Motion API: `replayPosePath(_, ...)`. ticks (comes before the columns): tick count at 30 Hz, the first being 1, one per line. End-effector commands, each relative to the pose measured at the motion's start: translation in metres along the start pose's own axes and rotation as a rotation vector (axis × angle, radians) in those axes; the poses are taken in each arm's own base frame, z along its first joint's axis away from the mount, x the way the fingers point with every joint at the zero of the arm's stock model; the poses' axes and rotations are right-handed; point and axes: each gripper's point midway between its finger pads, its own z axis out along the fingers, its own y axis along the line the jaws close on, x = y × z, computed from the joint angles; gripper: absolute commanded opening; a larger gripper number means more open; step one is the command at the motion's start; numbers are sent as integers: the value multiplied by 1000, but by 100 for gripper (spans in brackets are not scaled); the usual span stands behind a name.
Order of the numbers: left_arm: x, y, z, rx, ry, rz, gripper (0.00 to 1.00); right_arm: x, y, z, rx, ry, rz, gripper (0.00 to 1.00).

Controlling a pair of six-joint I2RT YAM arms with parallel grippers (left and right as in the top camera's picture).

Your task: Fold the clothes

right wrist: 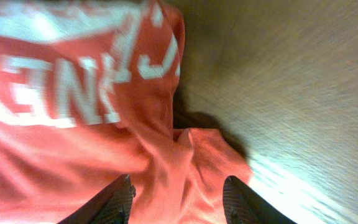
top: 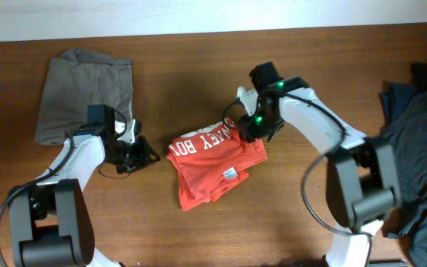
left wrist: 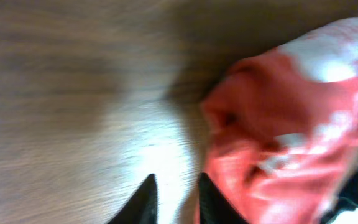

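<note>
Overhead, the red T-shirt (top: 215, 162) lies roughly folded on the counter (top: 199, 67) between both arms. My left jaws stand slightly apart, empty, beside it; my right jaws are spread over its top-right edge. I judge we're finishing the fold: next I'd pinch that edge and square it.

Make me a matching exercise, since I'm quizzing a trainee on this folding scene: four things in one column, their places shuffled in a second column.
Things
1. orange-red T-shirt
2. grey-brown garment
3. dark blue-grey clothes
4. right gripper

Places
A. heaped at the right edge of the table
B. bunched in the middle of the table
C. at the T-shirt's lettered upper right corner
D. lying flat at the far left, beyond the left arm

Pairs: 1-B, 2-D, 3-A, 4-C
</note>
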Motion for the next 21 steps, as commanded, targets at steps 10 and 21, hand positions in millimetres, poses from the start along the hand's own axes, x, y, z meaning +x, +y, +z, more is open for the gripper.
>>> replayPosePath(10,-17,-66,2,192,-61,219,36,-40,21,-12,-7,-144,-79,52)
replayPosePath(21,-3,-75,27,43,-43,327,24,-28,26,13,-21,-67,-81,50)
